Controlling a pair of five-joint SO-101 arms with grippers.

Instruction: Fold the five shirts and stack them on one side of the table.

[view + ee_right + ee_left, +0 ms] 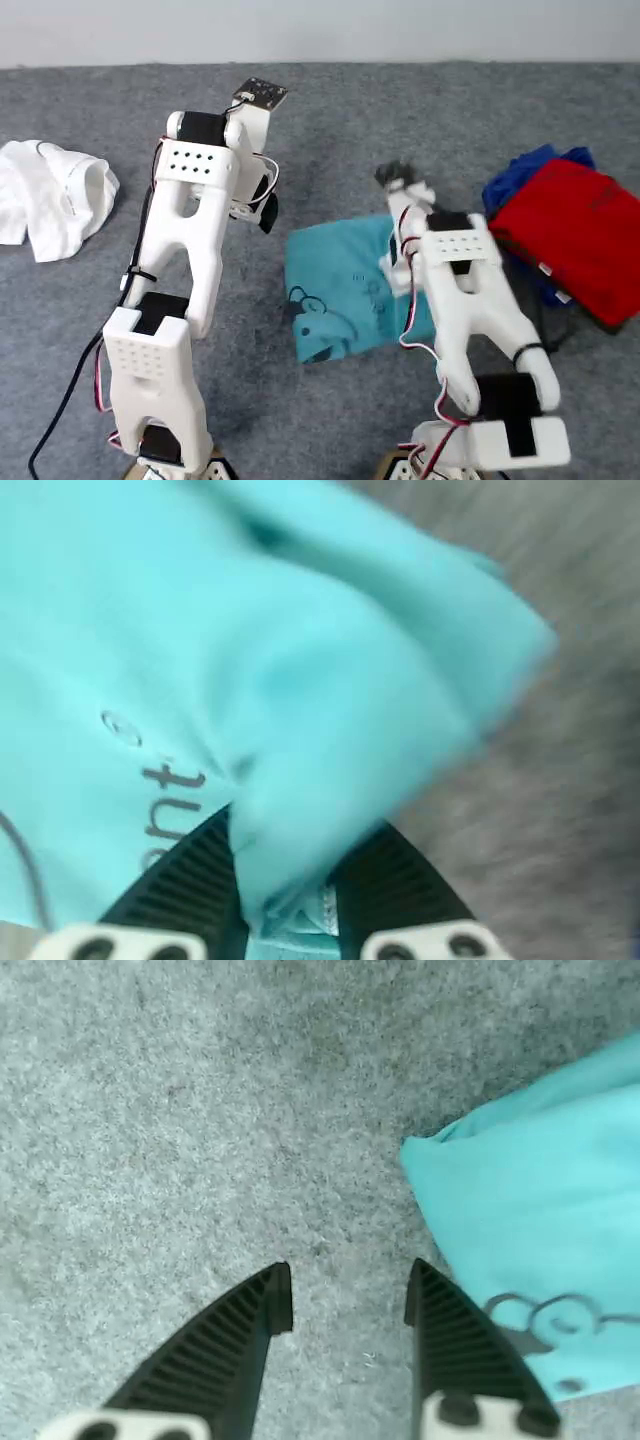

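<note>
left pincer (348, 1295) released, pointing down over table (180, 1110); right pincer (303, 825) low, clenched on teal shirt (250, 650) fold

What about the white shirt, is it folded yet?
Not folded. The white shirt lies in a rumpled heap with uneven edges on the grey table, apart from the teal shirt.

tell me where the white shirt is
High view: the white shirt lies crumpled at the far left, beyond the left arm and well apart from the teal shirt.
</note>
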